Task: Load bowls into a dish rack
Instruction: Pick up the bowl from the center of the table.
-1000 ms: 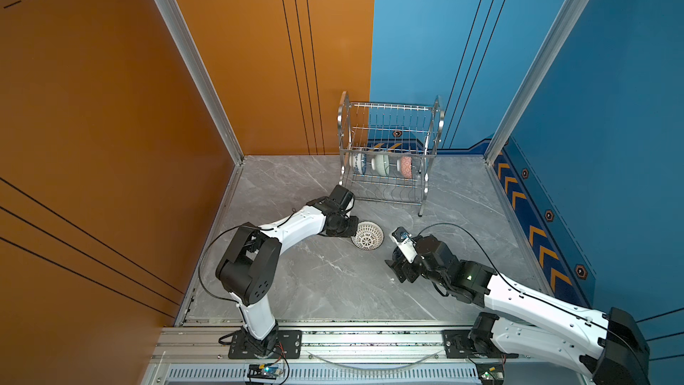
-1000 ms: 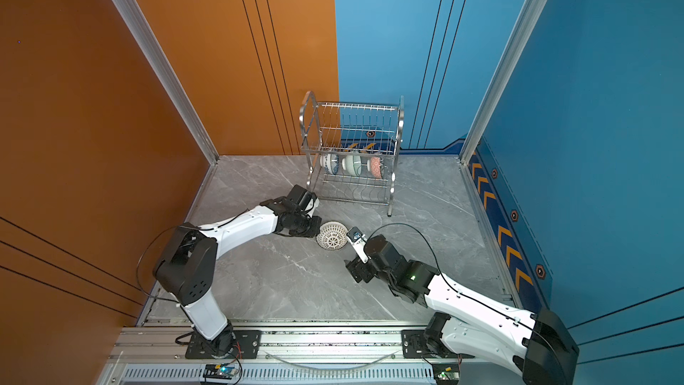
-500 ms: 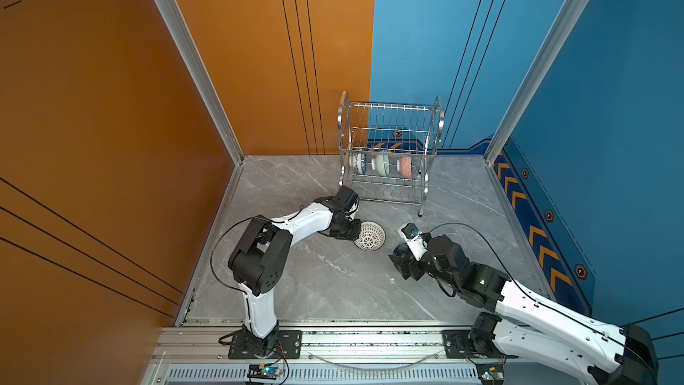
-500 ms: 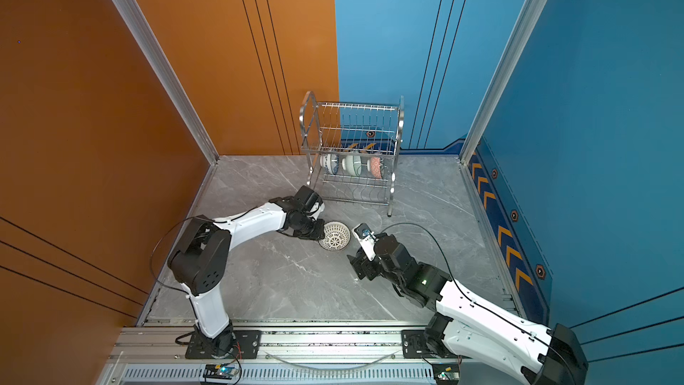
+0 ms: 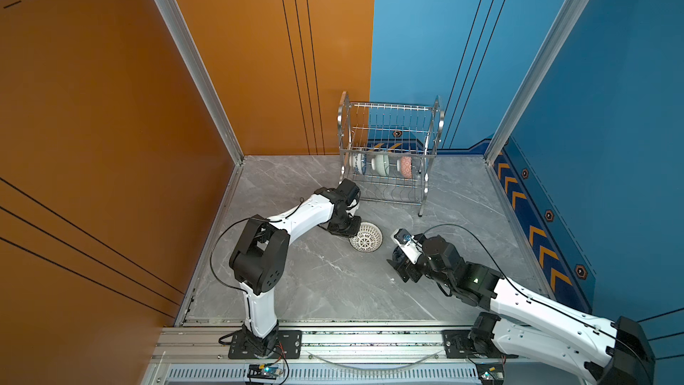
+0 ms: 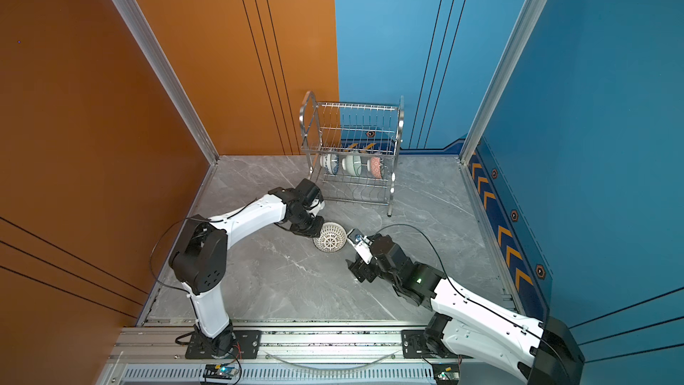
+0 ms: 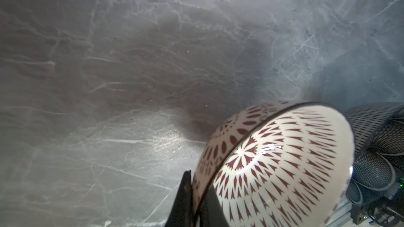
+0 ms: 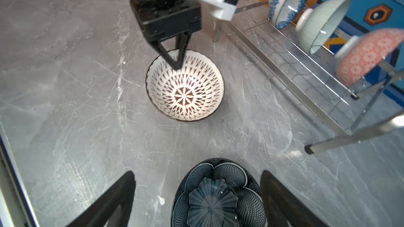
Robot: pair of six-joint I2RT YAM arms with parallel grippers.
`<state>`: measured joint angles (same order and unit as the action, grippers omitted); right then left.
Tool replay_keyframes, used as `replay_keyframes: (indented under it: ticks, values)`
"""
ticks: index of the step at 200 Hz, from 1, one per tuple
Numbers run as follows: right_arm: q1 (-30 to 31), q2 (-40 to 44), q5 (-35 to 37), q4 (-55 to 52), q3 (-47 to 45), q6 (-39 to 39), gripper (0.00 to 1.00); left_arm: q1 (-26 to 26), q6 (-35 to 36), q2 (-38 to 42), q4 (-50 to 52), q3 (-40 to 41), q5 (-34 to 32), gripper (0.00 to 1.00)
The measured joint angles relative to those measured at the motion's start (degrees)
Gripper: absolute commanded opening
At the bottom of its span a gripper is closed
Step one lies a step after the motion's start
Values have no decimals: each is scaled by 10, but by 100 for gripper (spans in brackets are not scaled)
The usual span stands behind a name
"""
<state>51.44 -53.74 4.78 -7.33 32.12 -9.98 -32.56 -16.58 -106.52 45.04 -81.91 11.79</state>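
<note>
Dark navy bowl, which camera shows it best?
Right wrist view: the dark navy bowl lies face-up at the open right hand, pattern clear. The left wrist view catches only its side behind the lattice bowl. Both top views mostly hide it under the right arm.

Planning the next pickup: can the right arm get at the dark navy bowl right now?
Probably yes: the right tool stands open astride the dark navy bowl, nothing lying between them.
</note>
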Motion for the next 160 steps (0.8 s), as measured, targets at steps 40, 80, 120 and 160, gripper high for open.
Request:
replay_keyframes:
  ticks: [40,80,120,160]
  values:
    - [36,-53,-42,80,-38,-144,90,-2,55,34,72,-22,-4,0]
    - [38,-113,-66,104,-23,-234,81,-9,97,45,125,-21,-27,0]
    - [38,-148,-97,100,26,-288,68,-9,123,61,142,-18,-35,0]
    - [45,-190,-124,89,79,-328,50,-15,144,74,153,-18,-33,0]
